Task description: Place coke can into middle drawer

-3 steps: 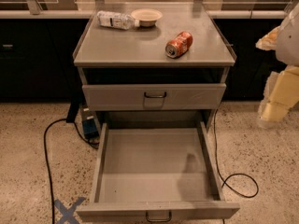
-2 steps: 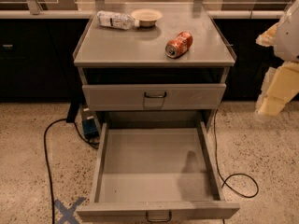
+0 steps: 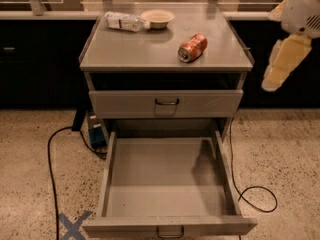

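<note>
The coke can [image 3: 192, 47] is red-orange with silver ends. It lies on its side on the cabinet top [image 3: 150, 49], toward the right front. The middle drawer [image 3: 167, 184] is pulled fully out below; its deep grey tray is empty, and its small dark handle [image 3: 170, 231] shows at the front edge. My gripper [image 3: 282, 61] hangs in the air at the right edge of the view. It is to the right of the cabinet, about level with the can, and well apart from the can. It holds nothing that I can see.
A clear plastic bottle [image 3: 124, 21] lies at the back left of the cabinet top, next to a small beige bowl [image 3: 157, 18]. The drawer above [image 3: 166, 104] is closed. Black cables [image 3: 52, 159] run on the floor on both sides. A blue tape cross [image 3: 72, 226] marks the floor at the front left.
My gripper has shifted a little left, toward the cabinet's right side. The can, bottle, bowl and drawers have not moved.
</note>
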Controlling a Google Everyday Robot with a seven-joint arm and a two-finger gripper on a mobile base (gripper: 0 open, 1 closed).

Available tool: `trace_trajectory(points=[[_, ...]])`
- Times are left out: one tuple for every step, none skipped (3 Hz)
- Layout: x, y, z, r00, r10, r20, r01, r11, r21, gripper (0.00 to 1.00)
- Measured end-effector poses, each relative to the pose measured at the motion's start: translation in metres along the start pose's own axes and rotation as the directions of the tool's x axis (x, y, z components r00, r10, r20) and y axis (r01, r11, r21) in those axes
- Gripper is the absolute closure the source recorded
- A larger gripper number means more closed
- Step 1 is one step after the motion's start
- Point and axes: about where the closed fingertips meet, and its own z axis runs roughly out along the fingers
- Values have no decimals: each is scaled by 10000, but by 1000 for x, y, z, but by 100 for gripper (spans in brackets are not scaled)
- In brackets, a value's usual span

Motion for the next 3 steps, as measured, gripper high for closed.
trace_trajectory(points=[[-24, -67, 28, 9977, -323, 596, 304, 9990, 322, 0], [-24, -67, 28, 9977, -323, 596, 305, 9990, 323, 0], [-30, -87, 34, 9968, -493, 626, 452, 9968, 652, 0]])
